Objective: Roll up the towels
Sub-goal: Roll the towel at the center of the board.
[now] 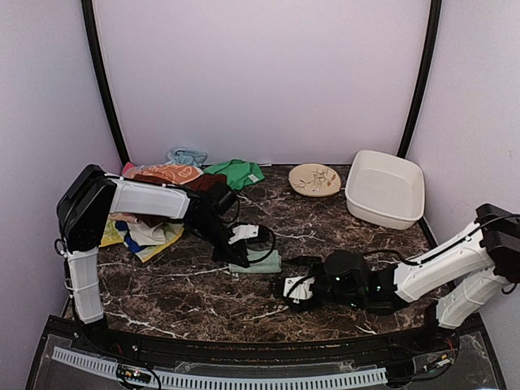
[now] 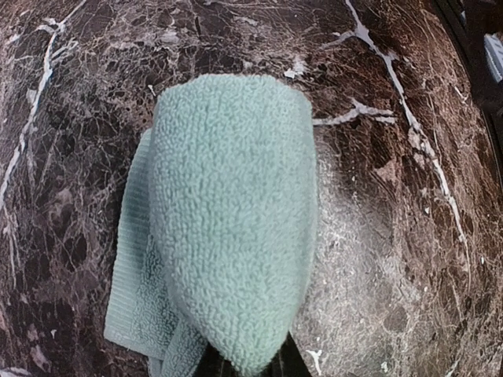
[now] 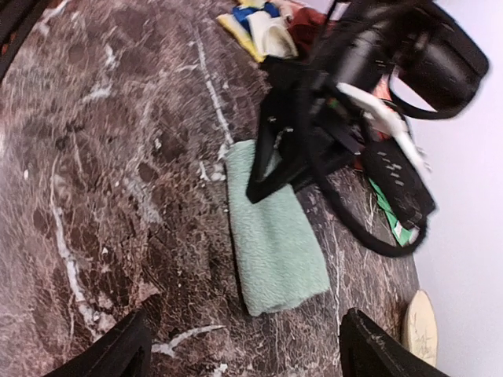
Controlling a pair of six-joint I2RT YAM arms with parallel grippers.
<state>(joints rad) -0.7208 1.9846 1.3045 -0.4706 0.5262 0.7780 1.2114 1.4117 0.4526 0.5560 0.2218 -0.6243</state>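
A pale mint-green towel [image 1: 258,262] lies folded into a narrow strip on the dark marble table [image 1: 341,236], near the middle. My left gripper [image 1: 231,253] is shut on its left end. In the left wrist view the mint towel [image 2: 232,212] bulges out of the left gripper [image 2: 247,366] as a thick fold. The right wrist view shows the mint towel [image 3: 275,236] lengthwise, with the left gripper [image 3: 267,177] on its far end. My right gripper [image 3: 244,353] stands open just short of the towel's near end, nothing between its fingers [image 3: 110,353].
More towels lie heaped at the back left: orange [image 1: 166,172], maroon [image 1: 203,182], green [image 1: 237,172], light blue [image 1: 187,154] and a yellow-blue one [image 1: 145,237]. A patterned plate [image 1: 314,179] and a white tub [image 1: 384,188] stand at the back right.
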